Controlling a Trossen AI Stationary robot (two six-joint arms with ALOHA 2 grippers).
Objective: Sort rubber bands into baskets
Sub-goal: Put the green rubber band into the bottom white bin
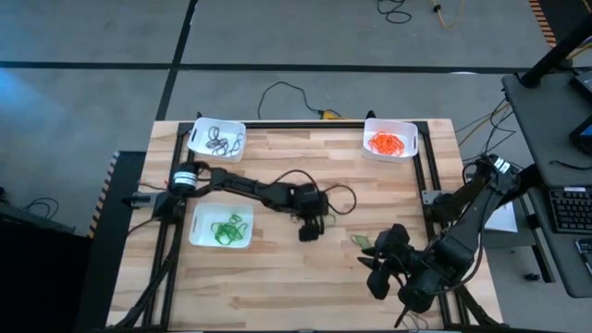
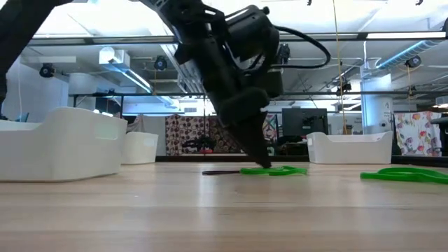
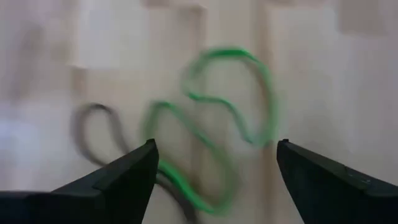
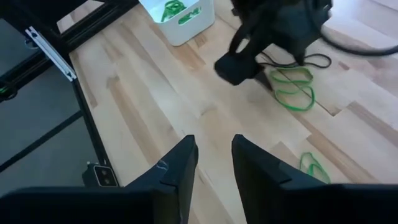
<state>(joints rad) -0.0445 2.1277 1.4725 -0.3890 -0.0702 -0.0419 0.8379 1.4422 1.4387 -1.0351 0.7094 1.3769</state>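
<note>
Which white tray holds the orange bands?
The tray at the table's far right corner; its bands are orange, while the others hold dark and green ones.

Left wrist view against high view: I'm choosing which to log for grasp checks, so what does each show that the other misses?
Only the left wrist view shows a dark rubber band lying beside the green rubber band, between the left gripper's open fingers. Only the high view shows the three baskets and the right gripper waiting near the table's front right. Both show the wooden table.
</note>
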